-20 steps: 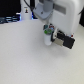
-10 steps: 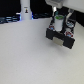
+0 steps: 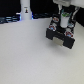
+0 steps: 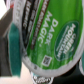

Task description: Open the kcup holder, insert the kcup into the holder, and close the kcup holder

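The black kcup holder (image 3: 60,34) sits on the white table at the exterior view's upper right, with its tray (image 3: 65,42) drawn out toward the front. My gripper (image 3: 64,18) hangs right above the holder. It is shut on the kcup (image 3: 64,15), a small pod with a green top. In the wrist view the kcup (image 4: 47,35) fills the frame; its green lid reads "Dark Magic". A teal edge (image 4: 12,42) shows beside it. It is the pad of a grey finger, at the left edge.
A tall white bottle-shaped object (image 3: 25,10) with a blue glow stands at the back, toward the exterior view's left. Pods with reddish tops (image 3: 54,23) sit on the holder. The white table (image 3: 25,55) spreads across the front.
My arm has moved toward the exterior view's right, from beside the holder to right above it, with the kcup still in the gripper.
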Tool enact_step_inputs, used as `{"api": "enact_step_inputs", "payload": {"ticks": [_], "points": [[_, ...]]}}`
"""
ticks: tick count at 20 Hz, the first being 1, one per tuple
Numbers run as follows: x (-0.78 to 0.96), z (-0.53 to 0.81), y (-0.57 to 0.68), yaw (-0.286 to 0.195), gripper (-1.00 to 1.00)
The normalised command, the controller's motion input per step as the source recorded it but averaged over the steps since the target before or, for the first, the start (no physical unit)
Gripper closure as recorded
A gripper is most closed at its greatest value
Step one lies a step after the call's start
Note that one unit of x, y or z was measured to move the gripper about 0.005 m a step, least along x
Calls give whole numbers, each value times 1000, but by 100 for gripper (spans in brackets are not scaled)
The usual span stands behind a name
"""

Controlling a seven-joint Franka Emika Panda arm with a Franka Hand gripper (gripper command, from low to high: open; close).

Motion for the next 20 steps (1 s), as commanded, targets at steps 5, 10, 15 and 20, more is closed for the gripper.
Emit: {"api": "enact_step_inputs", "payload": {"ticks": [5,10,15,20], "points": [[-322,-69,88,30,100],[-363,-163,43,36,100],[-347,-140,41,73,100],[-61,-111,-6,31,100]]}}
